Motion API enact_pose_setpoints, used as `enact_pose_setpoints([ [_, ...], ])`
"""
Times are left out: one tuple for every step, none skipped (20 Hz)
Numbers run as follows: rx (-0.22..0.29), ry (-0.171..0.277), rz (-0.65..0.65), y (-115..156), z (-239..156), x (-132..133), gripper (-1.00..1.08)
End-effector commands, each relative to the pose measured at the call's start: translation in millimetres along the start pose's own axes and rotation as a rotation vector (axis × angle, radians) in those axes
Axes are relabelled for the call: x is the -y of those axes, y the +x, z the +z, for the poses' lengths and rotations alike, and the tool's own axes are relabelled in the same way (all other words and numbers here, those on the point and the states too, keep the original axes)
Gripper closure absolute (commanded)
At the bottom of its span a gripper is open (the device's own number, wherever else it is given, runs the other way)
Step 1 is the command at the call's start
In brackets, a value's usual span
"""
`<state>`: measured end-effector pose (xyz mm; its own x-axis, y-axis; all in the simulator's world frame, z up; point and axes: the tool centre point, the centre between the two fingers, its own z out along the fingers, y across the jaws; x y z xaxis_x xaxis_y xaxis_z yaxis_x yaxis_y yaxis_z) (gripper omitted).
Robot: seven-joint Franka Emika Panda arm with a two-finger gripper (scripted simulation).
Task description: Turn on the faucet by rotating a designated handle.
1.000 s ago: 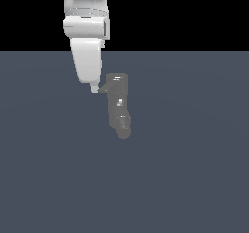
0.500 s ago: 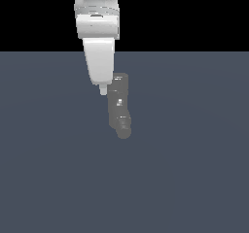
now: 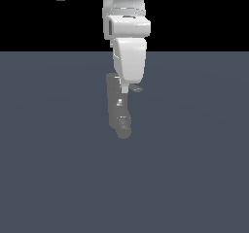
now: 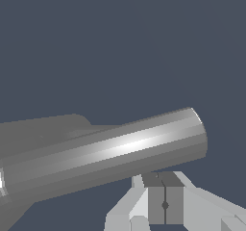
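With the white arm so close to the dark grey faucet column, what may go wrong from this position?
1. The gripper is shut beside the thin grey handle rod, not around it, so a push may slide off the smooth rod.
2. In the exterior view the white arm covers the top of the dark grey faucet column, so contact there cannot be checked; it may bump the body.

Faucet top hidden behind the arm
The pincer [image 3: 125, 88] covers the faucet's [image 3: 119, 111] upper part; the handle [image 4: 110, 150] runs off the wrist view's edge.

Flat blue-grey floor [image 3: 53, 178], dark grey faucet [image 3: 119, 115] standing on it
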<state>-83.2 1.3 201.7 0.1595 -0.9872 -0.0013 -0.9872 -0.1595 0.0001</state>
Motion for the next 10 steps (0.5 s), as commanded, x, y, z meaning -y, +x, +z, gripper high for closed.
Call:
enact_pose_setpoints([
  [-0.001,0.001,0.027,28.4,-0.1,-2.4,1.08],
  [-0.001,0.001,0.027,34.3,-0.2,-2.6,1.08],
  [-0.001,0.0,0.028,40.5,-0.2,-2.8,1.08],
  [-0.001,0.0,0.028,46.4,-0.2,-2.9,1.08],
  [-0.001,0.0,0.028,52.5,-0.2,-3.1,1.08],
  [-0.001,0.0,0.028,52.5,-0.2,-3.1,1.08],
  [0.0,0.001,-0.003,31.7,0.0,1.2,1.08],
  [0.0,0.001,-0.002,34.8,0.0,3.7,1.08],
  [0.0,0.001,-0.001,37.9,0.0,6.3,1.08],
  [0.0,0.001,0.0,41.0,0.0,8.8,1.08],
])
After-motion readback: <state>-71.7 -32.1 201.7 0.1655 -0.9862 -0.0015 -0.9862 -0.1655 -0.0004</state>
